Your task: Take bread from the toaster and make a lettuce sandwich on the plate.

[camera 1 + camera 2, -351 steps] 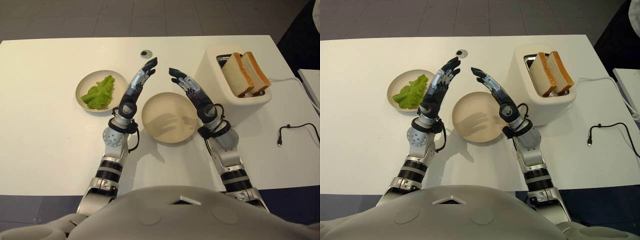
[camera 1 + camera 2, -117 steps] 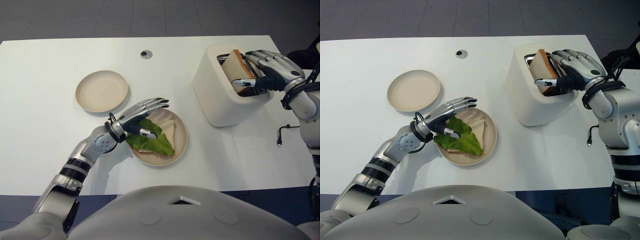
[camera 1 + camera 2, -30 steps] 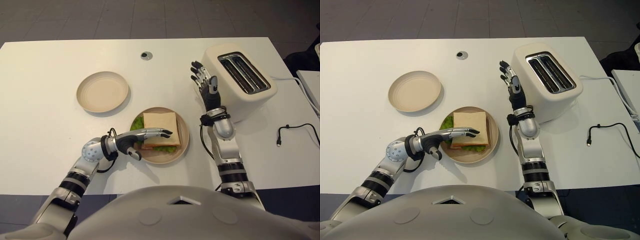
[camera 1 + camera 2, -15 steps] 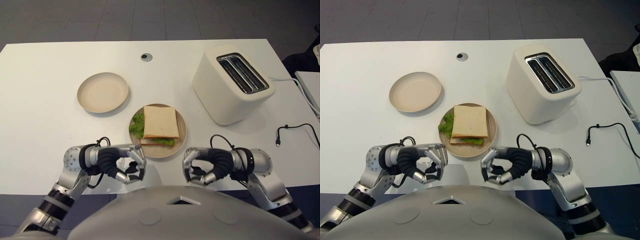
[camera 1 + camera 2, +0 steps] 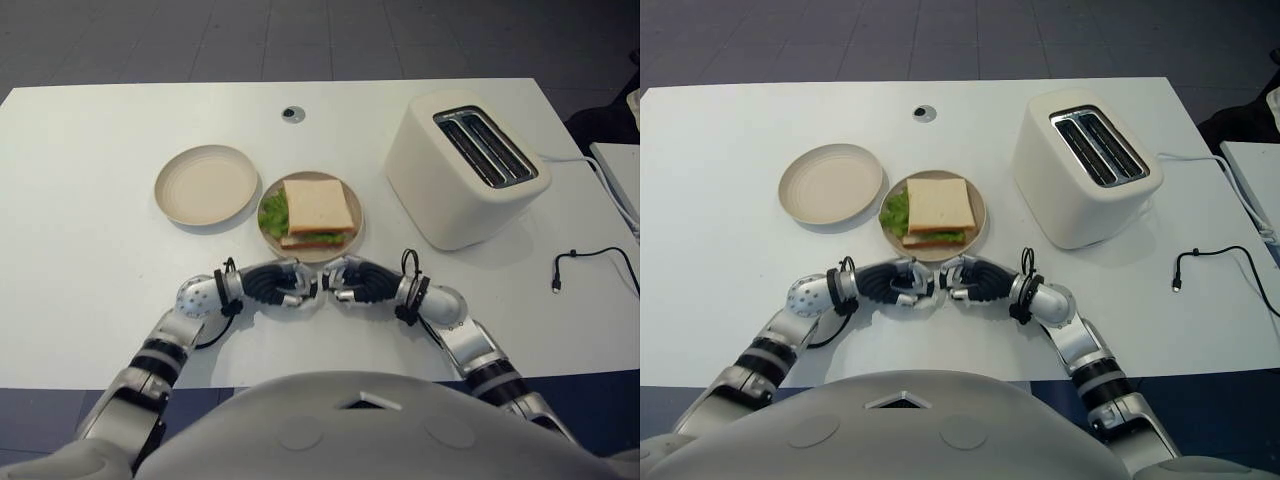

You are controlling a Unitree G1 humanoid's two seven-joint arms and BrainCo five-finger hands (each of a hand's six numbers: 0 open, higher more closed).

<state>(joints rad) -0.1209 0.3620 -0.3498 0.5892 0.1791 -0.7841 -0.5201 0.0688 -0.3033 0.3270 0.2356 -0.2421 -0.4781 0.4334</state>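
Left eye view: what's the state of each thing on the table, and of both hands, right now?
toaster: upright, both slots empty.
sandwich: assembled, top slice on.
lettuce: between the slices, poking out on the left.
plate: carrying the sandwich.
side plate: empty.
left hand: curled, holding nothing.
right hand: curled, holding nothing.
black cable: loose end lying free.

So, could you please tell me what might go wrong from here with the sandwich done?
The left robot hand and right robot hand, both curled, sit close to the near rim of the plate; a forward nudge could shove it into the empty plate close beside it. Lettuce sticks out from the sandwich on one side, so a jolt might shift the top slice.
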